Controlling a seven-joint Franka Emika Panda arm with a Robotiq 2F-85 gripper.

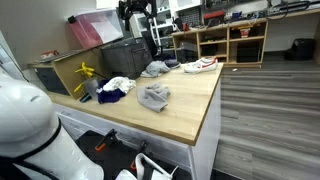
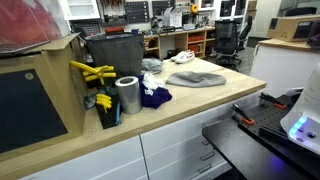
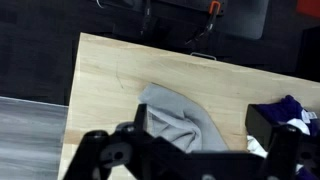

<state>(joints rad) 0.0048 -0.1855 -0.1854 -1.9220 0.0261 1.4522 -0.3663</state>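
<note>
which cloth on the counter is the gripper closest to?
The grey cloth, lying alone mid-counter, centred in the wrist view; the dark blue cloth shows only at its edge.

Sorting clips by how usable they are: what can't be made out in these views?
- Wrist view: the gripper is dark and blurred, and the bottom edge cuts off its rear part.
- Wrist view: the near end of the grey cloth is hidden under the gripper.
- Wrist view: the purple cloth is cut off by the right edge.
- Exterior view: the yellow items are too small to identify.
</note>
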